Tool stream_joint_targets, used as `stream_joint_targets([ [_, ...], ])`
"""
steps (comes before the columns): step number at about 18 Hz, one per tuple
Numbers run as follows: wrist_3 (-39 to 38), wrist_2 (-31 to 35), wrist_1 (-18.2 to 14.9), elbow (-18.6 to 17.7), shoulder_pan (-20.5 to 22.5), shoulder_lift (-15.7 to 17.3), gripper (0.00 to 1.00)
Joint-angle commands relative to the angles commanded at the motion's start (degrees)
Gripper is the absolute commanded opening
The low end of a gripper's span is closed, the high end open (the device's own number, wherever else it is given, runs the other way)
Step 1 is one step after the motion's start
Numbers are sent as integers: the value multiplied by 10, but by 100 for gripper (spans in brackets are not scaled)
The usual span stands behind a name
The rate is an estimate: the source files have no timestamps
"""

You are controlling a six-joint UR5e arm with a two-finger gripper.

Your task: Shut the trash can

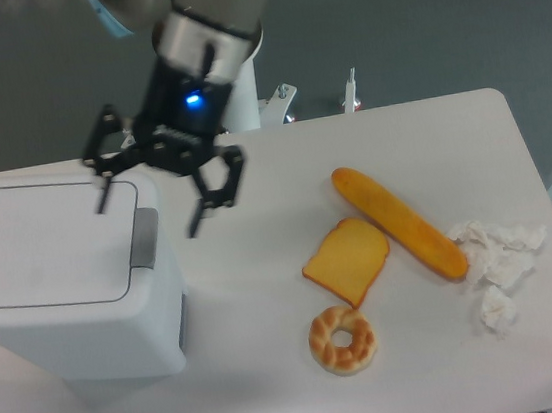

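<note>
1. Evidently, the trash can [64, 283] is found at nine o'clock on the table [308, 384], its flat lid [44, 245] lying level and flush, with the grey latch tab [143, 239] at the lid's three o'clock edge.
2. The gripper [148, 210] is seen spread wide, nothing held, hanging over the can's one o'clock corner and clear of the lid.
3. The closing step is judged done; only a retreat is called for next.
4. Toast [346, 259], a baguette [399, 222], a doughnut [342, 339] and crumpled tissue [494, 260] are left at four o'clock.
</note>
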Motion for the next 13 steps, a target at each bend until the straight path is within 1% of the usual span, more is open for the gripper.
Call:
stream_joint_targets([
  [1,16,4,-1,3,6,-4,100],
  [2,36,23,-1,4,12,-4,100],
  [4,71,87,-1,0,33,-4,100],
  [6,111,126,-1,0,51,-5,100],
  [8,169,172,-3,-3,69,-7,100],
  [11,263,264,-3,-15,79,-9,100],
  [13,299,320,-3,-18,79,-14,100],
])
